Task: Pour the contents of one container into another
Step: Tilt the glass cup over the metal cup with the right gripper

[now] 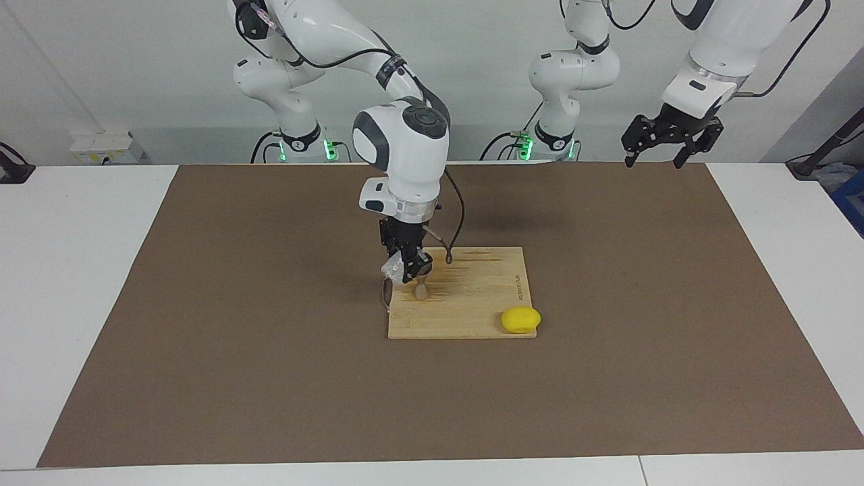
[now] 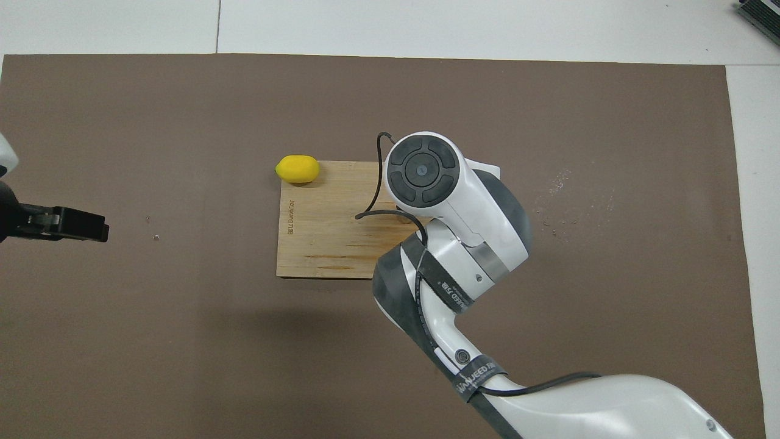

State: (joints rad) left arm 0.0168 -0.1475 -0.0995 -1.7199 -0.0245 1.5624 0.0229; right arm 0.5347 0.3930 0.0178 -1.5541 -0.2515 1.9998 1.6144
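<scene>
cup [image 1: 391,268]: small, clear, tilting in the right gripper [image 1: 407,273] over the board's [image 1: 466,317] edge toward the right arm's end | jigger [image 1: 420,290]: silvery, narrow-waisted, standing on the board under the gripper, top partly hidden, covered by the arm from above | lemon [image 1: 520,319]: sitting at the board's corner | left gripper [image 1: 652,160]: waiting, fingers spreading wide, holding nothing.
</scene>
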